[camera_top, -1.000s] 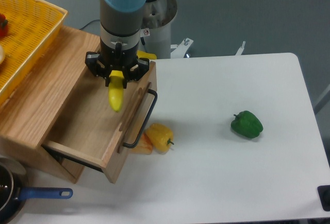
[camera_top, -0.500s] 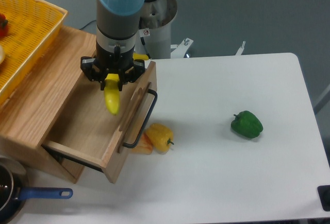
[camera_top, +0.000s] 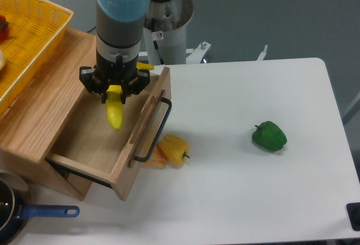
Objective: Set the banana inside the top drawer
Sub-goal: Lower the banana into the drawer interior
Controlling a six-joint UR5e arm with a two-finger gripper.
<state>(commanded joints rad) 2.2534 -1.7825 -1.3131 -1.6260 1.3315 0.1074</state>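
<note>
The yellow banana (camera_top: 115, 113) hangs over the inside of the open top drawer (camera_top: 93, 143), its lower tip pointing down toward the drawer floor. My gripper (camera_top: 115, 92) is shut on the banana's upper part, directly above the drawer's middle. A small yellow bit of the banana's other end shows behind the gripper. The drawer is pulled out of the wooden cabinet (camera_top: 42, 98), its black bar handle (camera_top: 154, 128) facing the table.
A yellow bell pepper (camera_top: 174, 149) lies on the table right by the drawer handle. A green bell pepper (camera_top: 269, 136) sits to the right. A yellow mesh basket (camera_top: 25, 36) rests on the cabinet top. A blue-handled pan (camera_top: 17, 214) is at the lower left.
The gripper has carried the banana leftward, from near the drawer's front panel toward its middle.
</note>
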